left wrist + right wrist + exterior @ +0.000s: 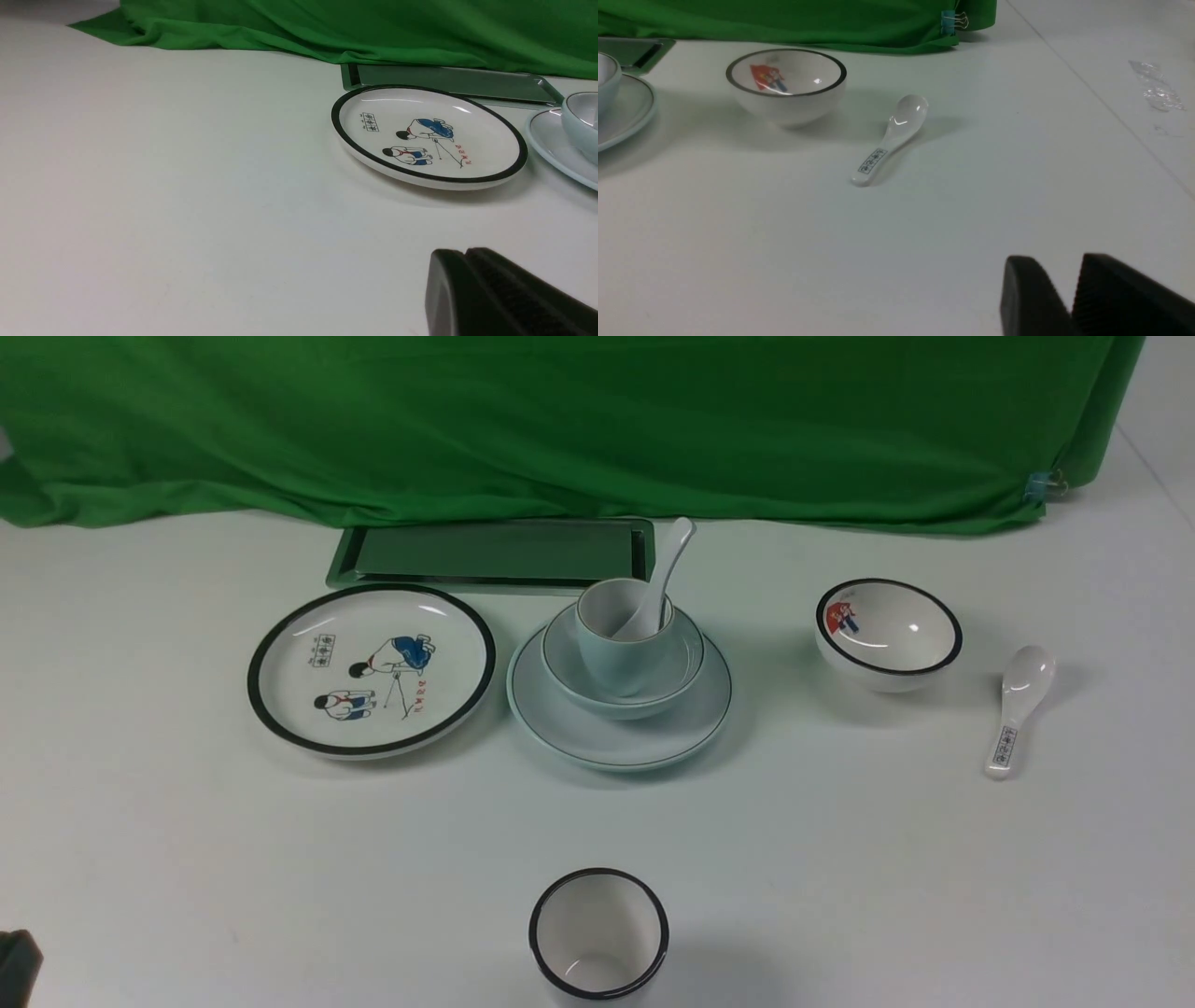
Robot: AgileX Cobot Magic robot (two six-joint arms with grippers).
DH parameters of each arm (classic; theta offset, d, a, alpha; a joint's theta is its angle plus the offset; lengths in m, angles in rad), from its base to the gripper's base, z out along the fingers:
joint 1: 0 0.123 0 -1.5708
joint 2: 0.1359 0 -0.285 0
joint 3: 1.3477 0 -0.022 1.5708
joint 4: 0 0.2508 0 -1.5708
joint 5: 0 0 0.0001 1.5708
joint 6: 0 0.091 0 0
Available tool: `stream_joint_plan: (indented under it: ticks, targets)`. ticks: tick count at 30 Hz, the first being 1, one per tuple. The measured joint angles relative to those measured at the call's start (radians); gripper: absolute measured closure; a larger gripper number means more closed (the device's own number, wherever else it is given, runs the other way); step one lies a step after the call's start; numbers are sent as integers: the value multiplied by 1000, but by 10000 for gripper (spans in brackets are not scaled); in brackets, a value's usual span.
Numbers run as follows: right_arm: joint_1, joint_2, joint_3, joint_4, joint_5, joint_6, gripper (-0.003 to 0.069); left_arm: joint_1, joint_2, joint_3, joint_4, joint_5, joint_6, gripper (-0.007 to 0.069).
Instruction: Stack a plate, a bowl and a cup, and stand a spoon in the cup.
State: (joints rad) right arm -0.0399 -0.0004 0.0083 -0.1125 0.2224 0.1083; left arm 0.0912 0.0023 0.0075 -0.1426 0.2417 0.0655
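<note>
- Left gripper (465, 254) sits low over the white table (187, 859), its black ribbed fingers (504, 289) pressed flat together, nothing between them.
- Right gripper (1073, 275) is low over the table too; a narrow gap shows between its black fingers (1029, 294), and they hold nothing.
- Nearest the robot: a white cup with a thick black rim (598, 933), upright.
- Beyond the left fingers lies the black-rimmed plate with cartoon figures (427, 135).
- Ahead of the right fingers lies the white spoon with print on its handle (889, 140), just beside the small black-rimmed bowl with a red-blue picture (787, 86).
- Between them, the stack: pale bluish-white plate (616, 733), pale bowl (686, 663) on it, small pale cup (616, 649) in the bowl.
- The plain glossy white spoon (665, 574) stands tilted in that cup, handle up.
- Farthest: a dark rectangular tray (495, 553) before the green cloth (560, 420).
</note>
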Motion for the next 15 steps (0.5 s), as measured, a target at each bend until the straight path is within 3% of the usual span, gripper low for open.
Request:
stream_joint_plan:
  ticks: [15]
  targets:
    - [0,0,0,0,0,0,424,0,0,0,0,-5,7,655]
